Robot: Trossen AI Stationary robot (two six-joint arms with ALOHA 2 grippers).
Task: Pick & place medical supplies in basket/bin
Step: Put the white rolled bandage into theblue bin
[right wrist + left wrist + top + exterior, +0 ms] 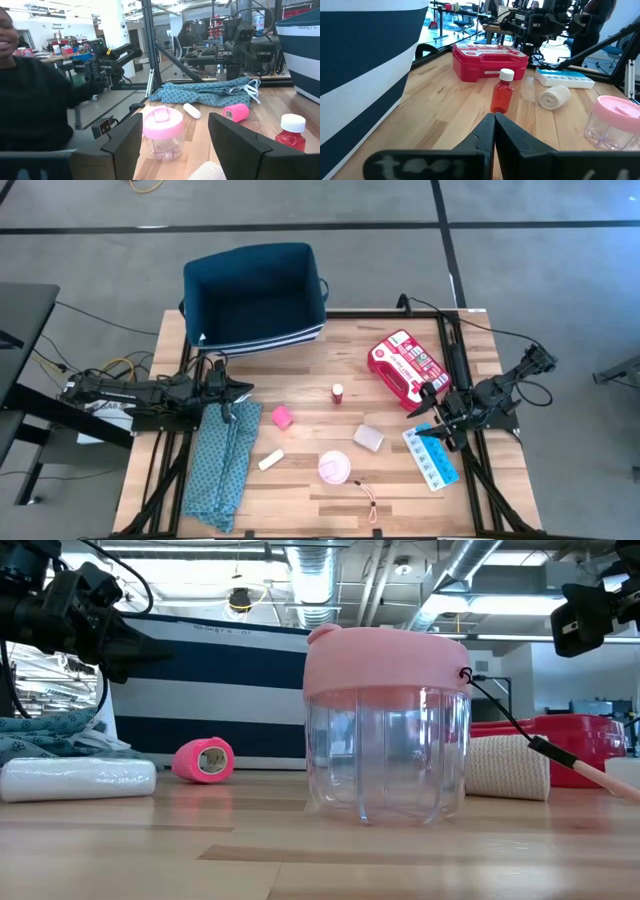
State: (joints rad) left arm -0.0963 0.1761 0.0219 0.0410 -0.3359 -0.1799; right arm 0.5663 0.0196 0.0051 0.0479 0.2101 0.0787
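Note:
The navy bin (255,295) stands at the table's far edge. The red first-aid case (405,365), the blue pill organizer (430,457), a white gauze roll (368,438), a pink-lidded clear cup (334,468), the pink roll (282,417), the red vial (338,392) and a white piece (271,460) all lie on the wood. My left gripper (240,390) is shut at the table's left, pointing at the vial (502,92). My right gripper (425,412) is open between the case and the organizer, with the gauze roll (207,172) just ahead of it.
A teal patterned cloth (222,460) lies at the near left, under the left arm. A thin pink cord (368,498) lies near the front edge. A person in black (30,100) shows beyond the table in the right wrist view. Bare wood lies between the bin and the items.

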